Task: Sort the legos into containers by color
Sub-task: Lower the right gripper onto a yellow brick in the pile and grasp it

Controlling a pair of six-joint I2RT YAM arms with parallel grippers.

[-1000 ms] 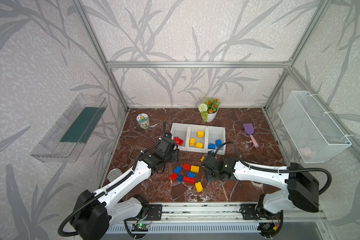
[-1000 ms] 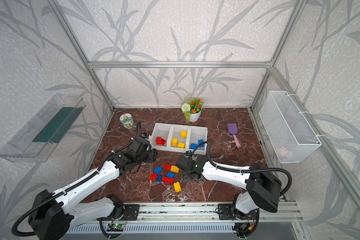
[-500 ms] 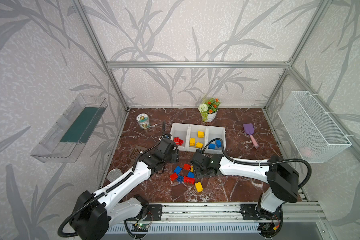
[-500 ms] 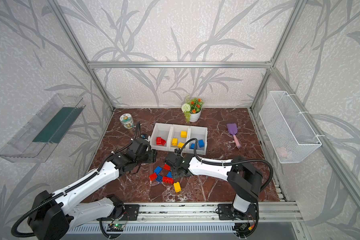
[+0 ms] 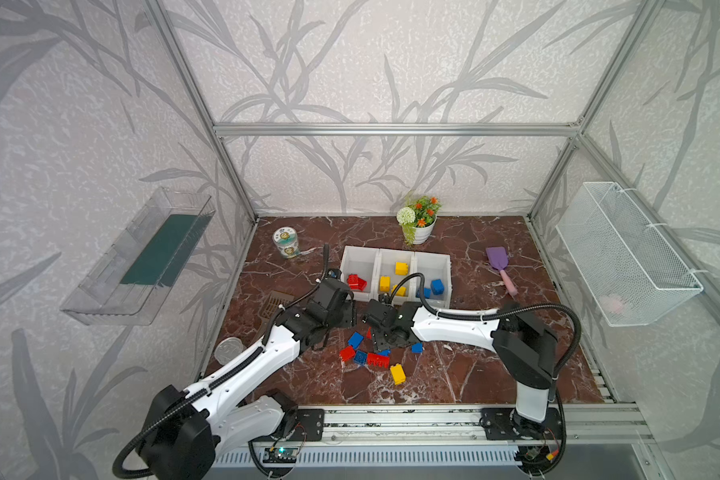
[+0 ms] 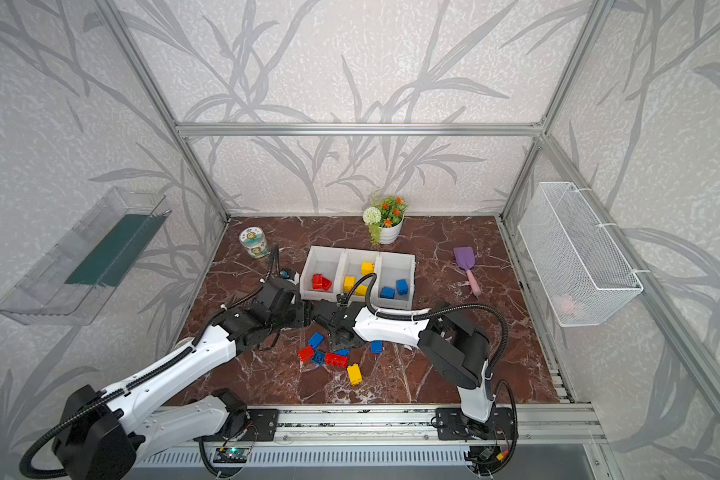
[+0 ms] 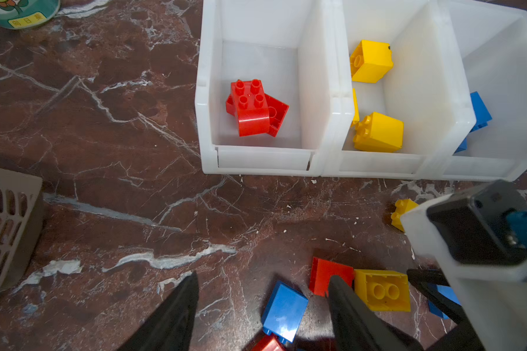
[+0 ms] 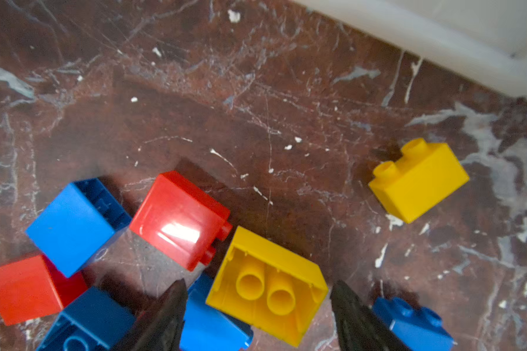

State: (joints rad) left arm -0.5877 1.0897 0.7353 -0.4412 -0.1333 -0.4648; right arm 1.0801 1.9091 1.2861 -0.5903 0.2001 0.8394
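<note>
Red, yellow and blue legos (image 5: 356,281), a few each, lie sorted in the bins (image 5: 360,262), while about ten lie loose on the tabletop (image 5: 474,374) nearer, the left gripper (image 7: 263,276) apart and empty and the right gripper (image 8: 258,282) apart astride a yellow brick (image 8: 274,258).

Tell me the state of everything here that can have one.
Left gripper: open, empty.
Right gripper: open, straddling upturned yellow brick.
Left bin: holds red bricks.
Middle bin: holds yellow bricks.
Right bin: holds blue bricks.
Loose bricks: scattered, unsorted.
Can: upright.
Flowerpot: upright.
Scoop: lying flat.
</note>
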